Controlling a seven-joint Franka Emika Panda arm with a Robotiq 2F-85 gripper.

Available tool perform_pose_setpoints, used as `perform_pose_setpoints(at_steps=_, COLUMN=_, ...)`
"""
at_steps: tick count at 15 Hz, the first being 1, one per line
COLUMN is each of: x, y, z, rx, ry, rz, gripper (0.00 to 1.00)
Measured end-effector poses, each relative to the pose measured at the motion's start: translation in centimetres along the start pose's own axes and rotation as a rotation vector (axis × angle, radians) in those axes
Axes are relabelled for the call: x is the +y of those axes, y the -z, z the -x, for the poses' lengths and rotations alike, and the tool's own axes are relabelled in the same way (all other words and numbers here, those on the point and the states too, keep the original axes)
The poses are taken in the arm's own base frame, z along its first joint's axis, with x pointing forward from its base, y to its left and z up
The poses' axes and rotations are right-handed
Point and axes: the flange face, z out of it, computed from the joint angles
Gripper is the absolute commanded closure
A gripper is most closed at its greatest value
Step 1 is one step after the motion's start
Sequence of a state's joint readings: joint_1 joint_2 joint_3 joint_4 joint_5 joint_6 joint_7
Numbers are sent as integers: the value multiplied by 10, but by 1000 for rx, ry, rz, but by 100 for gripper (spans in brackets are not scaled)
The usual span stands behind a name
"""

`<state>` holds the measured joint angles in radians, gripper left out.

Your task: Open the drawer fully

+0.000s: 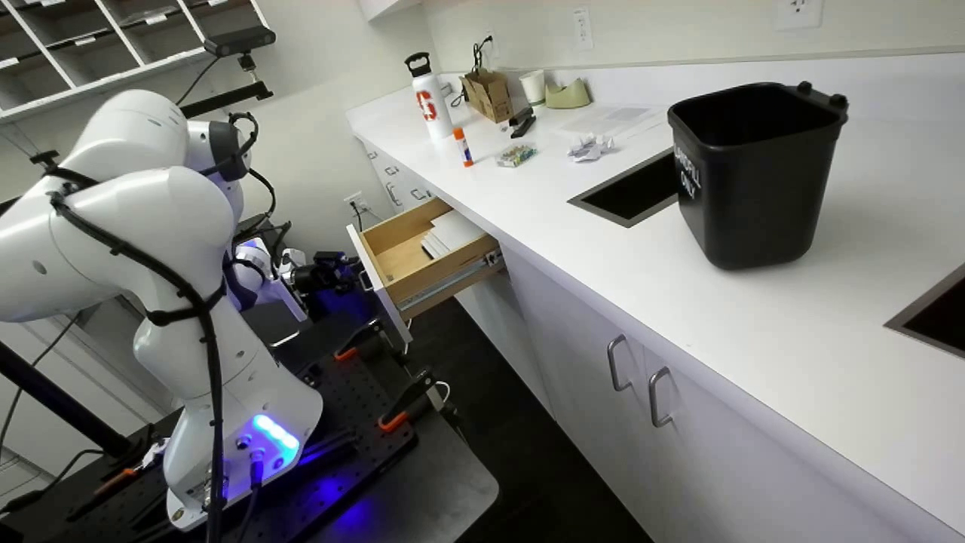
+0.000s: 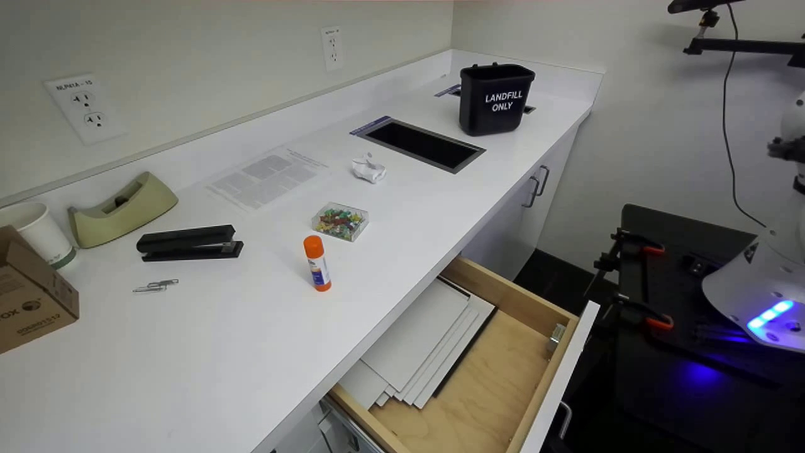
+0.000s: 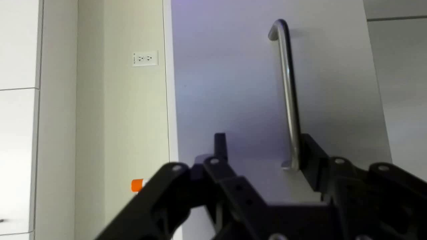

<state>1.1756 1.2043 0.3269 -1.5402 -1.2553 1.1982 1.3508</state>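
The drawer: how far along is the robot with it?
Already done: the drawer stands well out, its inside showing. Now: the hand is at the handle, open rather than clamped. Left: perhaps a further pull; I can't tell whether it's fully out.

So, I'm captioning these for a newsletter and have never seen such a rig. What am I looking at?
The white machine is a robot arm, ending in black jaws. Two pictures were taken from outside it; the third, from its wrist, faces the drawer and its silver handle. That drawer is pulled out, with flat pale panels inside. On the white counter are a black bin marked LANDFILL ONLY, a stapler, a glue stick, crumpled paper and other things. Nothing looks held: the jaws stand apart, with the handle close to one of them; whether they touch, I can't tell.
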Motion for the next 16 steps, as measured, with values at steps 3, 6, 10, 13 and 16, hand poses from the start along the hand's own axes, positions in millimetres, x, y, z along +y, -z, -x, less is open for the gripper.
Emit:
perform_pose_setpoints(at_steps=3, x=29, y=9, z=-8, rx=21, ry=-19, rz=-109, gripper=0)
perform_pose_setpoints(at_steps=6, x=68, y=12, z=-15, rx=54, ry=-44, rz=-249, gripper=0)
perform_pose_setpoints(at_steps=10, x=117, y=0, z=-22, rx=126, ry=-86, rz=-444, gripper=0)
perform_pose_setpoints(at_steps=13, x=147, y=-23, z=-17, rx=166, ry=-106, rz=-548, gripper=0)
perform_pose_setpoints(at_steps=16, x=159, y=-33, z=-8, rx=174, ry=-106, rz=-557, gripper=0)
